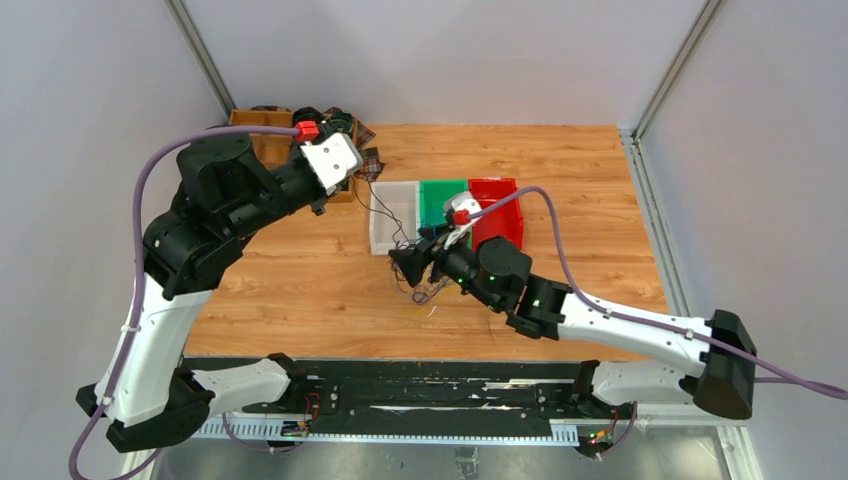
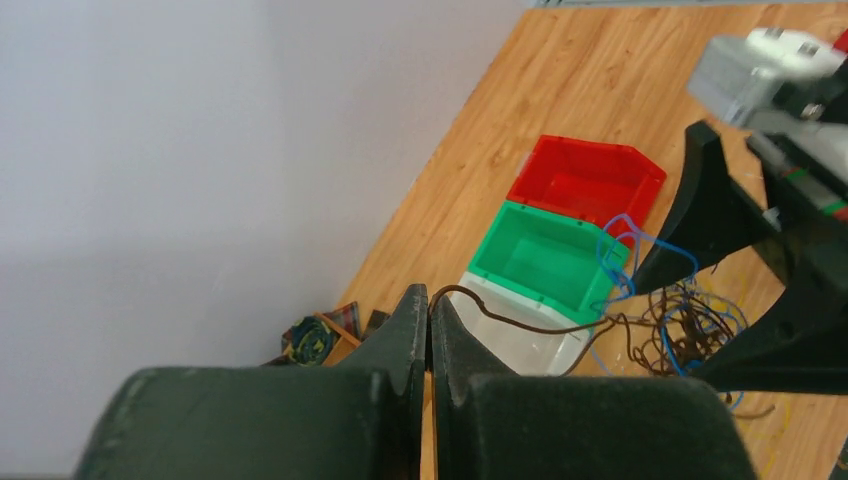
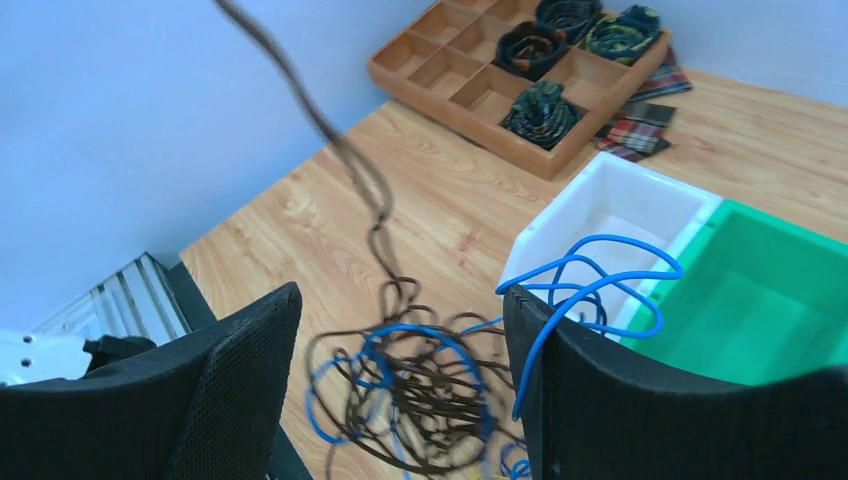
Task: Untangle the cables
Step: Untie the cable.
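Observation:
The cables hang in a tangle (image 1: 425, 290) of dark brown, blue and a little yellow wire over the wooden table in front of the bins; the tangle also shows in the right wrist view (image 3: 430, 390) and the left wrist view (image 2: 690, 335). My left gripper (image 2: 430, 300) is shut on one dark brown cable (image 2: 510, 315) and holds it raised at the back left (image 1: 362, 180). That strand (image 3: 340, 150) runs taut down into the tangle. My right gripper (image 3: 400, 330) is open around the tangle (image 1: 410, 265). A blue loop (image 3: 600, 270) hangs over its right finger (image 3: 600, 400).
A white bin (image 1: 375, 215), a green bin (image 1: 440, 190) and a red bin (image 1: 495, 190) stand in a row behind the tangle. A wooden compartment tray (image 1: 265, 135) with rolled fabric sits at the back left corner. Grey walls enclose the table.

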`<state>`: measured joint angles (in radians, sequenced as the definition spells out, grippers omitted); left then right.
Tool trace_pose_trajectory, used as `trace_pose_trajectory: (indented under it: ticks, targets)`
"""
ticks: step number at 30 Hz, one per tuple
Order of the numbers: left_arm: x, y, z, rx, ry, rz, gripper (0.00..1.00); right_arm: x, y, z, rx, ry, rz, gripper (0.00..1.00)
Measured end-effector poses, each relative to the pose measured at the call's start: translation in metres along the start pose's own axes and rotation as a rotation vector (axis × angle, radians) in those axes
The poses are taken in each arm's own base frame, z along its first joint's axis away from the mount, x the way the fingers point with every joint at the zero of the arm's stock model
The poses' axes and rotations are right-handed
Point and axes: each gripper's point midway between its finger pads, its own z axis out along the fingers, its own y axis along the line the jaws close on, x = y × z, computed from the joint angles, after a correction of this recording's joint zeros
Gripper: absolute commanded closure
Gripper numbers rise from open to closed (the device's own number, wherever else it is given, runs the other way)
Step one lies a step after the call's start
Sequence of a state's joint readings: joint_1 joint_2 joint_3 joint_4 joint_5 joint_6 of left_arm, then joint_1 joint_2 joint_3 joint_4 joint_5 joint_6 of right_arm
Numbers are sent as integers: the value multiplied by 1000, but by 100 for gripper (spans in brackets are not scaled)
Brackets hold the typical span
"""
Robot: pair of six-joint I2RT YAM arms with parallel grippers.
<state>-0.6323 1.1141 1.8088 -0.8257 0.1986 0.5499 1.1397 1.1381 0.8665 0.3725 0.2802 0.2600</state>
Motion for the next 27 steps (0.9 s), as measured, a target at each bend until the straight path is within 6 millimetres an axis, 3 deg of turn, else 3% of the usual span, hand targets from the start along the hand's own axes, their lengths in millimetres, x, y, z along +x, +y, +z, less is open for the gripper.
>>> trace_pose_trajectory:
  ticks: [4,9,17,22,27]
  targets:
    - [2,-7,-4,24,6,-26,100,22,11,18,-33,49,-41,34]
    - [1,-16,-9,58,-2,-58,100,45,9,32,-23,89,-74,55]
    - [-4,-28,-12,115,-19,-100,100,34,10,46,4,47,-66,61]
    - [-12,-33,-18,147,-40,-125,100,38,3,49,42,48,-70,44]
    - [-25,-39,-23,197,-74,-150,100,31,-10,53,125,4,-70,54]
